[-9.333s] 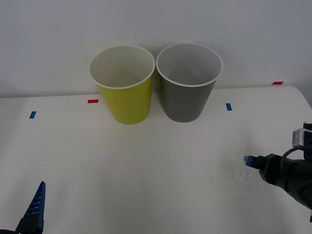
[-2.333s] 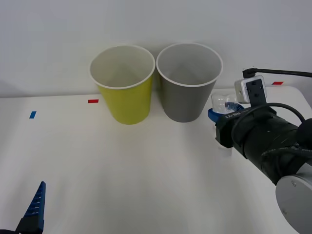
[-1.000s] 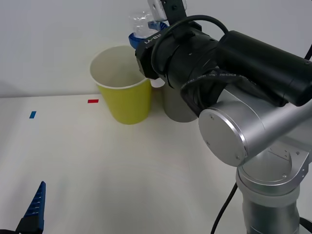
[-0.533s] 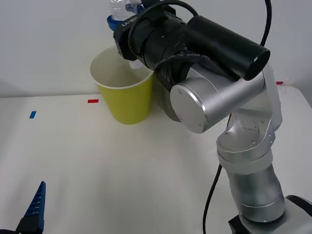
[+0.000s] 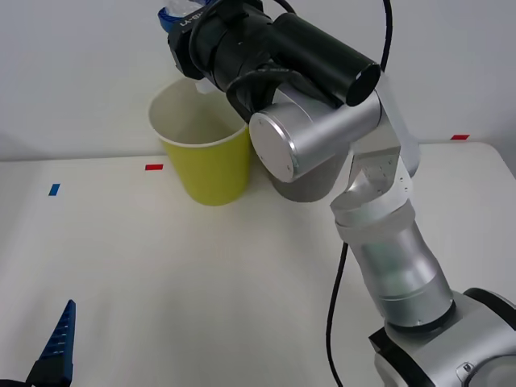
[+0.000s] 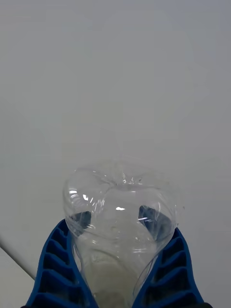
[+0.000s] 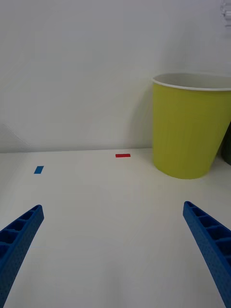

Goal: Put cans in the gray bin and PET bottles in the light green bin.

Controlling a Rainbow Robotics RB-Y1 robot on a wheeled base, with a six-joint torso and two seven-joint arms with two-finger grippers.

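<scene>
Clear label-less PET bottle

surface: plain white, wall right behind it | red tape mark: near the back edge, left side | blue tape mark: further left, a bit closer in | second red tape mark: far right by the back edge

Light is bright, even and diffuse, washing the white table and the wall nearly together. The light green bin casts only a soft, faint shadow at its foot, with another dim patch on the wall well to its left. Small glints sparkle on the PET bottle, whose crinkled clear plastic distorts the blue fingers behind it. Focus is crisp around the bin.
</scene>
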